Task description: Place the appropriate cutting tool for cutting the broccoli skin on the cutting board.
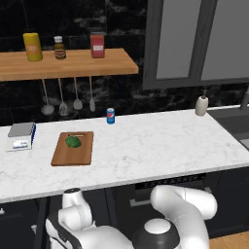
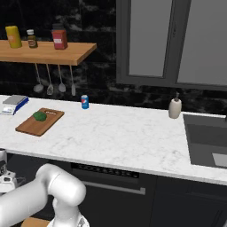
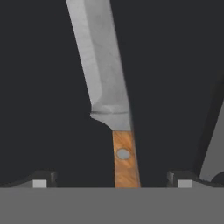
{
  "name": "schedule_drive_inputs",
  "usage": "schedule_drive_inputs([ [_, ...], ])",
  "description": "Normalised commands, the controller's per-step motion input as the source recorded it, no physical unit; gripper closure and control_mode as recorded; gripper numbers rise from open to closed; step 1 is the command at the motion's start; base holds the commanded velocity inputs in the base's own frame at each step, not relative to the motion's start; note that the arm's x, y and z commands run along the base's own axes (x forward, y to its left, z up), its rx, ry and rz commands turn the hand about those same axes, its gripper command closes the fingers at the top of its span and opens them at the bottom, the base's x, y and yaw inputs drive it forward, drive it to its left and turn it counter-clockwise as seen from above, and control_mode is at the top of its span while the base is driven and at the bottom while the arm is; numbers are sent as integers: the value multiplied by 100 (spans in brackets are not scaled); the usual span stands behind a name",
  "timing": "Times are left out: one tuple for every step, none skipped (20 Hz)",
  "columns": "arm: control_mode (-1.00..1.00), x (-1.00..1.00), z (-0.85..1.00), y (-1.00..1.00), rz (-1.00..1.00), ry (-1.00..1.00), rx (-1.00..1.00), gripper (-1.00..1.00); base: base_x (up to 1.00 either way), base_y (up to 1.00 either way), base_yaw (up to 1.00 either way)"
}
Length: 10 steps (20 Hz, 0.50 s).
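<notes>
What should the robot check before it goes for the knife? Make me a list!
1. Knife in front of the hand, between the fingertips: ok.
2. Gripper wide enough for the handle: ok, open.
3. Handle touched yet: no.
4. Board has free room beside the broccoli: ok.
5. Board clear of the scale and can: ok.

White marble counter [image 1: 160, 146], black wall (wooden shelf [image 1: 68, 63] mounted).
</notes>
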Motion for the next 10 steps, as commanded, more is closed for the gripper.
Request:
schedule_drive_inputs([
  [-100,-9,-20,0,0,0,0,-100,0,0,0],
  [-100,-7,-25,0,0,0,0,-100,0,0,0],
  [-100,-4,-23,0,0,0,0,-100,0,0,0],
  [-100,-4,-24,10,0,0,0,-100,0,0,0],
  [-100,-6,-25,12,0,0,0,-100,0,0,0],
  [-100,-9,-27,10,0,0,0,-100,0,0,0],
  [-100,-10,-29,12,0,-1,0,-100,0,0,0],
  [-100,-13,-28,13,0,-2,0,-100,0,0,0],
  [-100,-12,-31,18,0,-1,0,-100,0,0,0],
  [-100,-12,-33,16,0,-1,0,-100,0,0,0],
])
